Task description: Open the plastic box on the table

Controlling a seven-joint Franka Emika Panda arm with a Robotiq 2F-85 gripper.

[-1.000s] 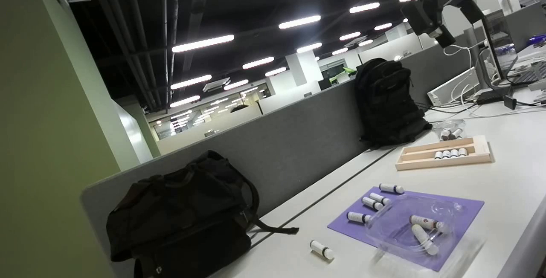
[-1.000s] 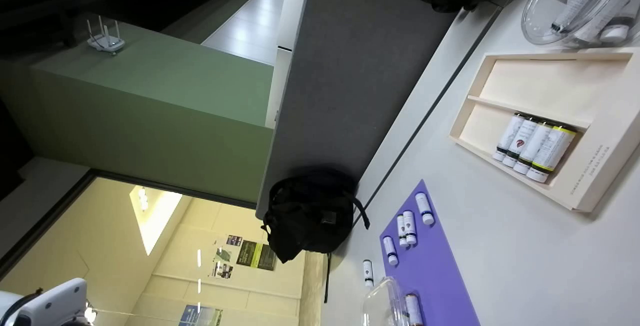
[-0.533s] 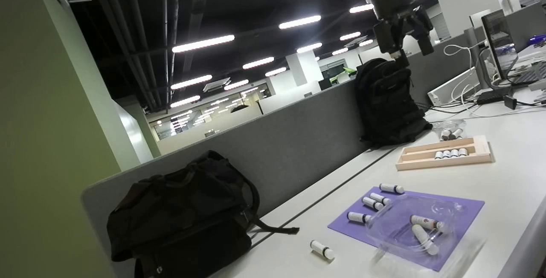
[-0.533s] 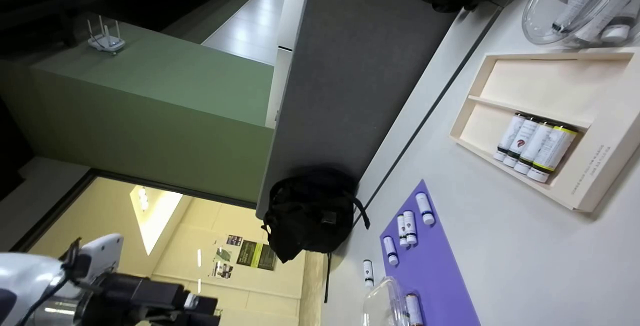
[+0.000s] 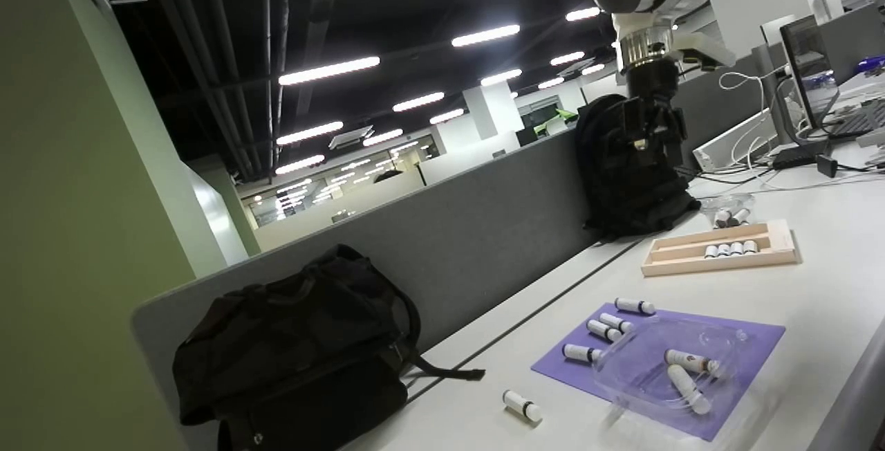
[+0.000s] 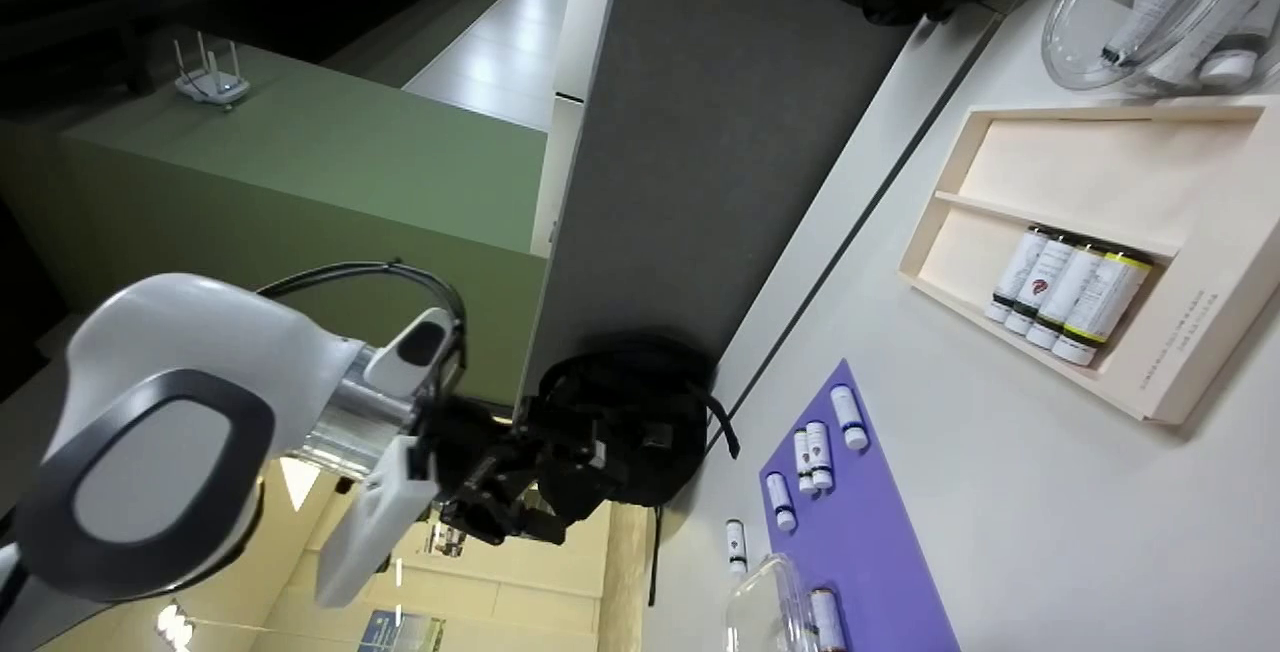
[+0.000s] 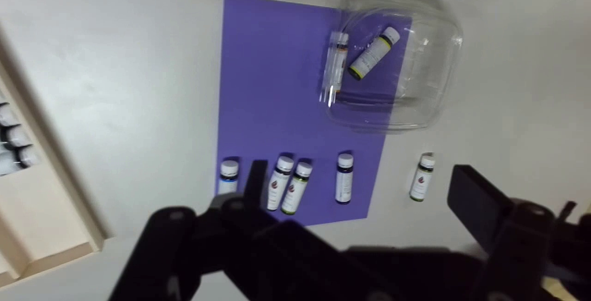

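A clear plastic box (image 5: 626, 390) with two bottles showing in or under it sits over a corner of a purple sheet (image 5: 760, 339); it also shows in the wrist view (image 7: 429, 65). I cannot tell whether it has a lid on. A flat pale tan box (image 6: 1230, 332) stands farther along the table (image 5: 830, 299). Its top is open and it holds several bottles; its edge shows in the wrist view (image 7: 51, 220). My gripper (image 7: 360, 176) is open and empty, pointing down high above the table. In an exterior view the gripper (image 5: 657, 152) overlaps a black backpack.
Several white-labelled bottles (image 7: 344, 185) lie on the purple sheet. A loose bottle (image 7: 421, 181) lies beside it. A clear tub (image 6: 1150, 42) with bottles stands beyond the tan box. Black backpacks (image 5: 629, 195) (image 5: 297, 368) lean on the grey partition (image 5: 470, 250). A laptop (image 5: 809, 70) stands at the far end.
My gripper has come down and turned to point downward. In an exterior view the arm has come farther in from the lower left. The boxes and bottles have not moved.
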